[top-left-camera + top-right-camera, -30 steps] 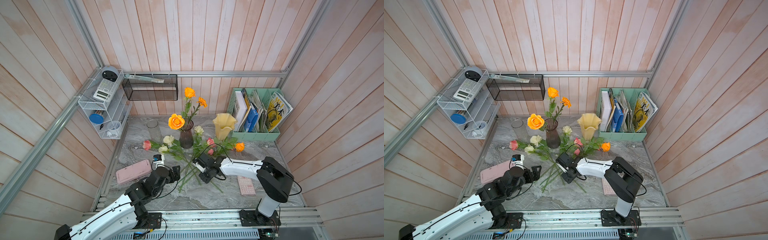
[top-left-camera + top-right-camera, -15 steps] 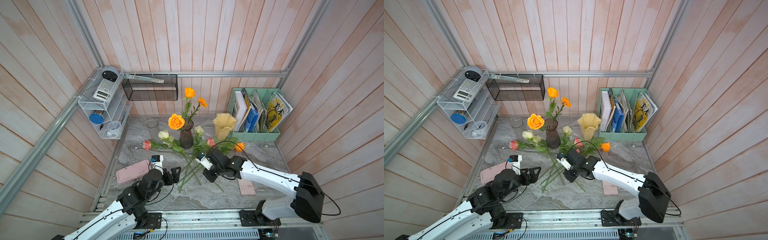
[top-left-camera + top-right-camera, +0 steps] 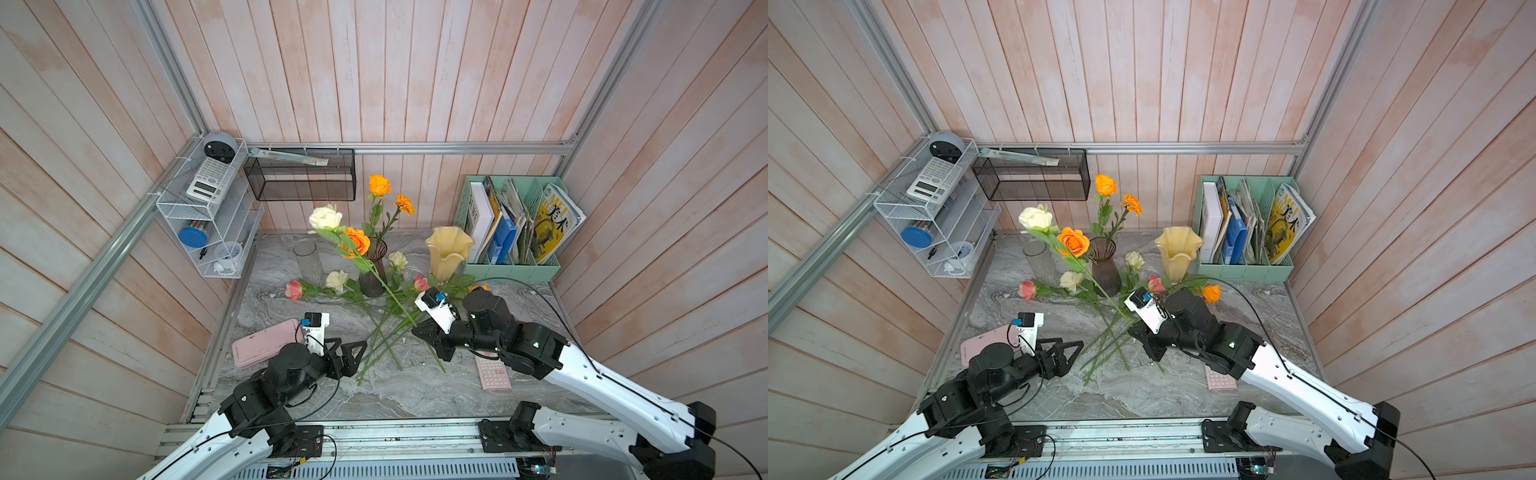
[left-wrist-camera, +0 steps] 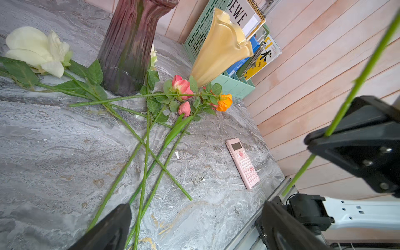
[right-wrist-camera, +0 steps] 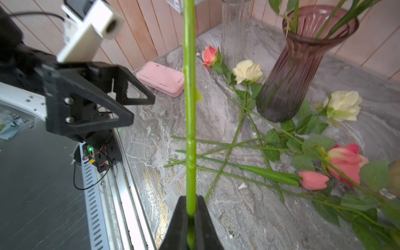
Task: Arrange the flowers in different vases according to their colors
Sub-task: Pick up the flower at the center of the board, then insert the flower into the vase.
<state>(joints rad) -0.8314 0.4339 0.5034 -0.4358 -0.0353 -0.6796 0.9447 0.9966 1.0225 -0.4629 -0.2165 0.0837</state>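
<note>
Legible markings: two, both on items in file holder (image 3: 511, 272).
Letters "EWE", partly cut off, on white cover (image 4: 238, 13); "MEI" above large black Chinese characters, not deciphered, on yellow magazine (image 3: 552, 220). Pink calculator (image 4: 243, 164) keys too small to read.

Smooth, faintly glossy veined stone on counter (image 3: 395, 395); ribbed glossy glass on purple vase (image 3: 372, 274); clear glass on cylinder vase (image 3: 308, 259); matt cloth-like petals on cream-white rose (image 3: 325, 217); matt wood on walls (image 3: 374, 83).

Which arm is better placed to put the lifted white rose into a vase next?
Right. The right tool is shut on the stem of the white rose, whose head is raised high. The left tool is open and holds nothing, raised near the lying stems.
</note>
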